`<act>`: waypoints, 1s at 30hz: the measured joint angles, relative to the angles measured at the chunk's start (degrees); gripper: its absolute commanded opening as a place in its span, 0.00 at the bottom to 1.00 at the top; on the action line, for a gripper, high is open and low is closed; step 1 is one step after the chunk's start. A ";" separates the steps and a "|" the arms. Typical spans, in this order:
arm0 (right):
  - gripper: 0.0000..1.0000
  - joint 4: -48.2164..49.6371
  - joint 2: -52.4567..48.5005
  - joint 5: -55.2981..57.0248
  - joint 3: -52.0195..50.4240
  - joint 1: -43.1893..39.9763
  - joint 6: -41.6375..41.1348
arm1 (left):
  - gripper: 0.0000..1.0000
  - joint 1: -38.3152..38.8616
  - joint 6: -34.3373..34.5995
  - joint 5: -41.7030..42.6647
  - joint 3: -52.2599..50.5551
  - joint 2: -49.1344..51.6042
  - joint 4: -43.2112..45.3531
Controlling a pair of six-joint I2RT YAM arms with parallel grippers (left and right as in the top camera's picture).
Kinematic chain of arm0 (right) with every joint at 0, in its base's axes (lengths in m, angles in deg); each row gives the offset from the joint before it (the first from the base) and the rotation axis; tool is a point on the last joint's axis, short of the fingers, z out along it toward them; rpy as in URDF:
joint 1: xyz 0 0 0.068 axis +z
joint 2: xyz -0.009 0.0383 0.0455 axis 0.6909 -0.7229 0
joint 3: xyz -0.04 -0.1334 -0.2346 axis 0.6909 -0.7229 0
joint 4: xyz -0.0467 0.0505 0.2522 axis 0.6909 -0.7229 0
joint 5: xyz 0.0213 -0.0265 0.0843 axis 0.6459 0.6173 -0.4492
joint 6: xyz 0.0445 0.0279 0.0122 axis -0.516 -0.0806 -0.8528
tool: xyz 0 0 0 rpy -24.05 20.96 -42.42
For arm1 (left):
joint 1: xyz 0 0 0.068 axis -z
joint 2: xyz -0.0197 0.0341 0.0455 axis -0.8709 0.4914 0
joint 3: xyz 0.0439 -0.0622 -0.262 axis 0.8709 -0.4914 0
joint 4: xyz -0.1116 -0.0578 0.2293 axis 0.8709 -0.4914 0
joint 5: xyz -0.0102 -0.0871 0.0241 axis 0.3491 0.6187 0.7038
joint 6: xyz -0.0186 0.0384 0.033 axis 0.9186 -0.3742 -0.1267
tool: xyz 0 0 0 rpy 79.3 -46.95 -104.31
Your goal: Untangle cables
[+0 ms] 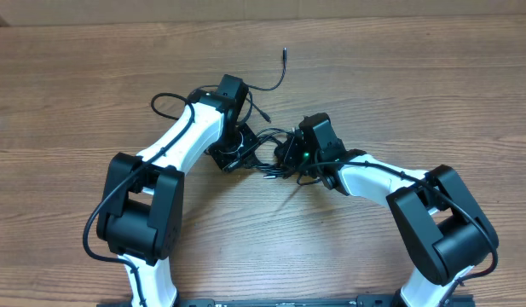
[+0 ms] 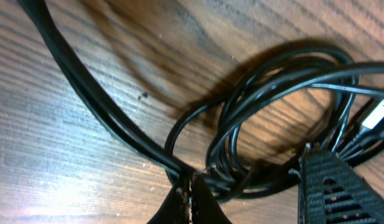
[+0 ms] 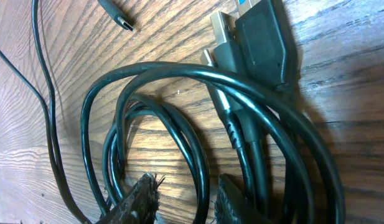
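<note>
The cables point(image 1: 267, 153) lie as a knotted black bundle on the wood between my two grippers. My left gripper point(image 1: 235, 155) is down on the bundle's left side. In the left wrist view its fingertips point(image 2: 190, 190) are pressed together, pinching a cable strand point(image 2: 86, 81) that runs in from the upper left. Coiled loops point(image 2: 272, 81) lie just beyond. My right gripper point(image 1: 290, 158) is at the bundle's right side. It point(image 3: 187, 202) stands open, with one loop strand point(image 3: 201, 180) passing between its fingers. USB plugs point(image 3: 260, 37) lie partly under the loops.
One loose cable end point(image 1: 284, 53) trails up toward the back of the wooden table point(image 1: 416, 77). Another thin loop point(image 1: 164, 102) sticks out left of the left wrist. A small plug point(image 3: 117, 18) lies apart from the coil. The right gripper's ridged finger point(image 2: 338, 186) is close to the left gripper's tips.
</note>
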 measured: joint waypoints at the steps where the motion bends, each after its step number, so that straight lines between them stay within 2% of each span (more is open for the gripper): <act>1: 0.31 0.02 0.00 0.00 0.00 0.00 0.04 | 0.07 0.00 -0.09 0.31 0.22 0.00 -0.44; 4: 0.31 0.04 0.00 -0.02 0.00 0.00 0.04 | 0.09 0.02 -0.22 0.90 0.87 0.00 -1.05; 7: 0.32 0.07 0.00 -0.04 0.00 0.00 0.04 | 0.15 0.20 -0.24 0.92 1.14 0.00 -1.42; 8: 0.32 0.09 0.00 -0.07 0.00 0.00 0.02 | 0.24 0.39 -0.24 0.92 1.14 0.00 -1.44; 9: 0.32 0.11 0.00 -0.07 0.00 0.00 0.00 | 0.43 0.63 -0.48 0.92 1.14 0.00 -1.38; 10: 0.32 0.15 0.00 -0.04 0.00 0.00 0.00 | 0.56 0.87 -0.57 0.90 1.16 0.00 -1.31; 11: 0.32 0.17 0.00 -0.04 0.00 0.00 0.02 | 0.60 1.18 -0.46 0.87 1.16 0.00 -1.20; 18: 0.32 0.17 0.00 -0.04 0.00 0.00 0.02 | 0.51 1.75 0.70 -0.24 1.16 0.00 -1.73; 25: 0.32 0.17 0.00 -0.04 0.00 0.00 0.00 | 0.50 2.43 7.43 -0.42 1.16 0.00 -2.51; 30: 0.32 0.20 0.00 -0.04 0.00 0.00 0.00 | 0.43 4.28 12.31 -0.66 1.16 0.00 -1.75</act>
